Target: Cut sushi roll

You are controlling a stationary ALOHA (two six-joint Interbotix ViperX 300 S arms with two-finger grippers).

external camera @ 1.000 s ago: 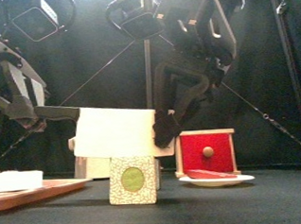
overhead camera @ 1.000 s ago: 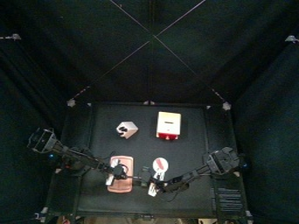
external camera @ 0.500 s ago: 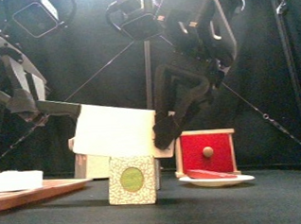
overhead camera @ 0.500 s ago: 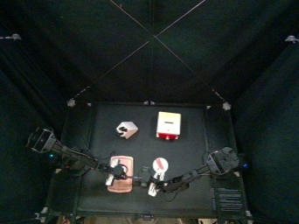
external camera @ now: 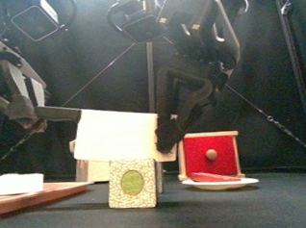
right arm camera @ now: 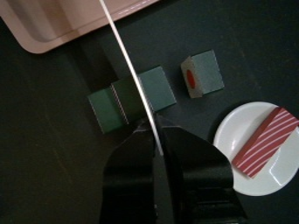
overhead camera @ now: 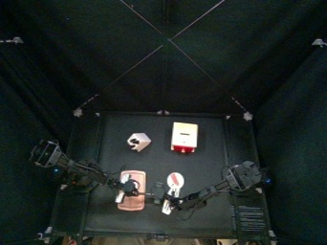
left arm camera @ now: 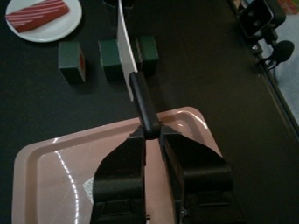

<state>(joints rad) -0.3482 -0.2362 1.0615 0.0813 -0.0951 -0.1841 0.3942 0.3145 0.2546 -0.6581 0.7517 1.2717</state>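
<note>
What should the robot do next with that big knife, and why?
Probably press the knife straight down. Its blade sits across the sushi roll, with the lower edge about level with the roll's top in the front view. The left gripper clamps the handle and the right gripper steadies the blade. One cut piece already lies apart.

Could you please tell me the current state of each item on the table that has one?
knife: gripped at the handle by the left hand, blade in the right hand, edge down on the roll
sushi roll: lying on the table, blade across it
end piece: cut off, lying apart
plate: holds a red striped slice
pink tray: flat on the table
</note>
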